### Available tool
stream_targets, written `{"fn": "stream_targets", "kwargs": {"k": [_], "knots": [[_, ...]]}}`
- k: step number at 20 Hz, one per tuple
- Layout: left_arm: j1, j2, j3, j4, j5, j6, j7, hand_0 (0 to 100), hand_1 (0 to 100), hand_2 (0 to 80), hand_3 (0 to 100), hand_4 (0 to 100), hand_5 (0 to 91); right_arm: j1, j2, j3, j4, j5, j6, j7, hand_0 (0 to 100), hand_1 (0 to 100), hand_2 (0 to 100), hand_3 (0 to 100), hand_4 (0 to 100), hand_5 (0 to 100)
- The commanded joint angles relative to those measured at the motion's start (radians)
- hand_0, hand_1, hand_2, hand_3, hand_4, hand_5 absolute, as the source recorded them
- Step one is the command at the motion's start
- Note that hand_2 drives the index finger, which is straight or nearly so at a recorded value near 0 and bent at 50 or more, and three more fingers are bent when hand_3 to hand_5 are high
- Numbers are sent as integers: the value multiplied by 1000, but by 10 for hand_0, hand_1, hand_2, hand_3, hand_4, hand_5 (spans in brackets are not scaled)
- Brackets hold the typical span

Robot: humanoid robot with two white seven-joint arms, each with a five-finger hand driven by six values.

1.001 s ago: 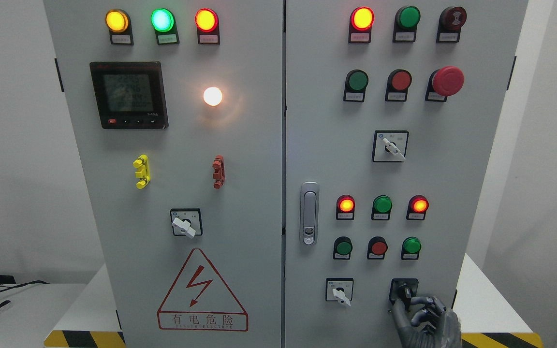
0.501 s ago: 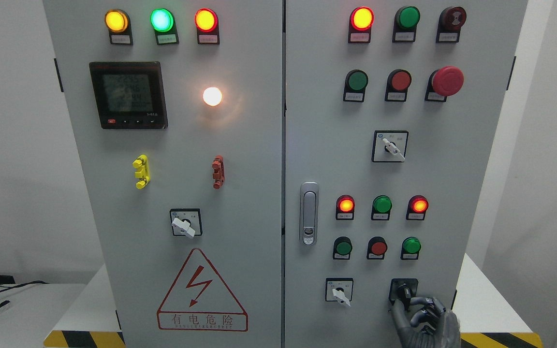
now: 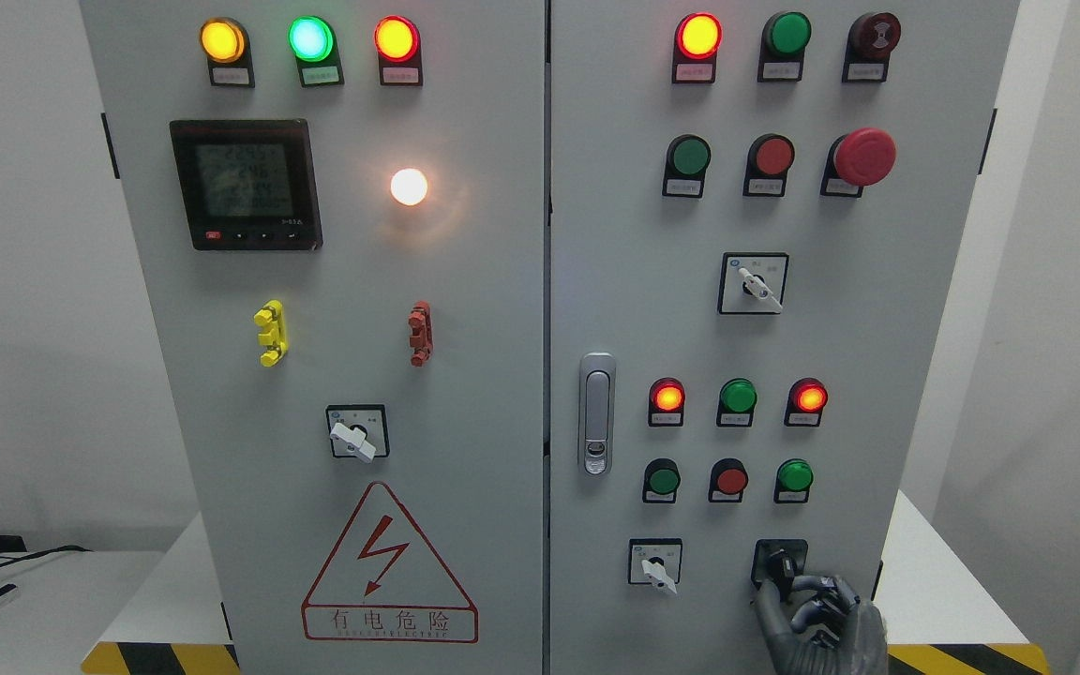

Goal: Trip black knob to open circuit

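Here the grey electrical cabinet [image 3: 465, 281] stood on a white table [image 3: 52, 600], its left door carrying a digital meter [image 3: 246, 184], a lit white lamp [image 3: 409, 187] and a white-handled rotary switch [image 3: 356, 433] above a red lightning warning sign [image 3: 388, 567]. Past the silver door latch [image 3: 597, 413], the right door held a red mushroom stop button [image 3: 863, 157] and rows of red and green indicator lamps. At the lower right corner of that door sat the black knob [image 3: 780, 565], its handle tilted. The right hand [image 3: 821, 623] reached up from the bottom edge, its grey fingers [image 3: 807, 592] curled together and clamped on the knob from below.
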Motion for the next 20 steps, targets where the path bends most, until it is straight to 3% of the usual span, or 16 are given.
{"fn": "stream_targets", "kwargs": {"k": [1, 20], "knots": [[0, 0, 0, 0, -31, 0, -1, 120, 389, 0, 0, 0, 0, -5, 0, 28, -2, -13, -3, 0, 463, 863, 578, 923, 862, 945], [0, 0, 0, 0, -31, 0, -1, 120, 389, 0, 0, 0, 0, -9, 0, 32, -3, -64, -3, 0, 471, 868, 581, 932, 864, 945]]}}
